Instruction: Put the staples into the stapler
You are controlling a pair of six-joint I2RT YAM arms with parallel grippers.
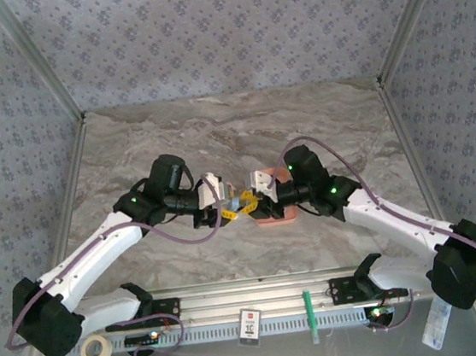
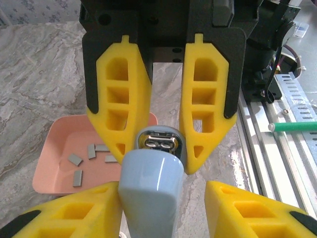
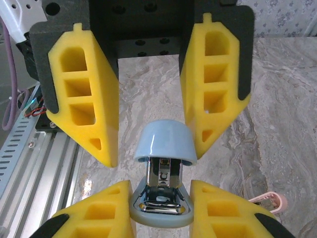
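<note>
Soft, bright, even light falls from above on the marble table [image 1: 232, 127], leaving only faint, blurred shadows around the stapler [image 2: 148, 193]. A white streak of glare runs down the stapler's pale-blue shell in both wrist views. Near the stapler the wrist pictures are sharp, farther from it slightly soft and stretched toward the corners, while the overhead picture is coarse and grainy

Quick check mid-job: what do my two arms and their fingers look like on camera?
The left arm and right arm have white links, black joints with small green lights, and a thin purple cable each. The left gripper and right gripper carry yellow wedge-shaped fingers with hollow cells, backed in black.
</note>
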